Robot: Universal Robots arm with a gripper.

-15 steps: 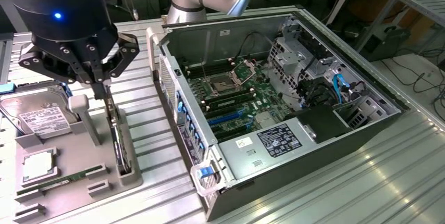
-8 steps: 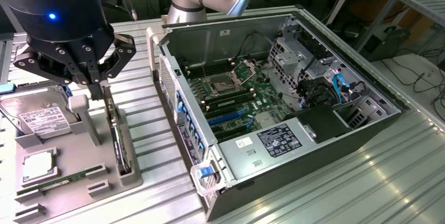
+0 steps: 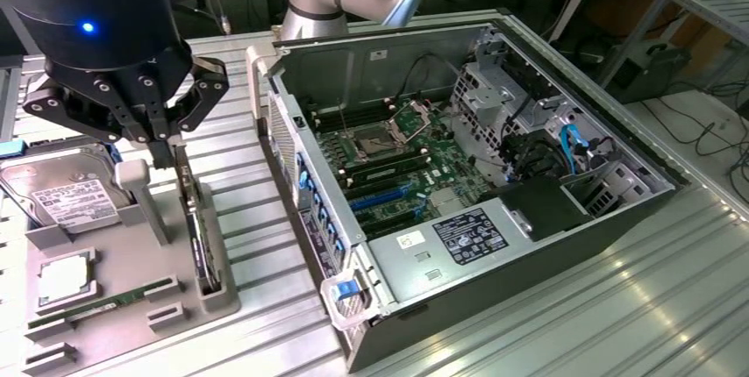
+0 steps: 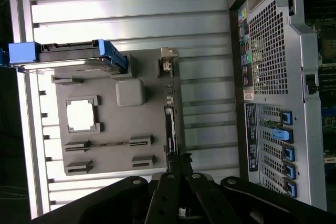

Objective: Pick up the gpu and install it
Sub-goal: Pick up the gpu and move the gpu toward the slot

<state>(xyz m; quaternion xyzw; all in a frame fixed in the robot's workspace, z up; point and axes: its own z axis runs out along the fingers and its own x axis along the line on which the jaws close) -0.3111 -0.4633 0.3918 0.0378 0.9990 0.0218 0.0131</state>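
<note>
The tool [image 3: 175, 162] is found shut, empty, just beside the upper edge of the gpu [image 3: 199, 237], which stands on edge in the grey holder [image 3: 123, 259] near the bench [image 3: 655, 307] edge at the exterior view's left. The grasp step is judged still to be done. An opening of the jaws is called for before any lift towards the open case [image 3: 387, 53] beyond.

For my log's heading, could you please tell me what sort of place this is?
Likely a robotics lab bench: an open black tower computer case lies on a ribbed aluminium table beside a grey moulded parts fixture.
</note>
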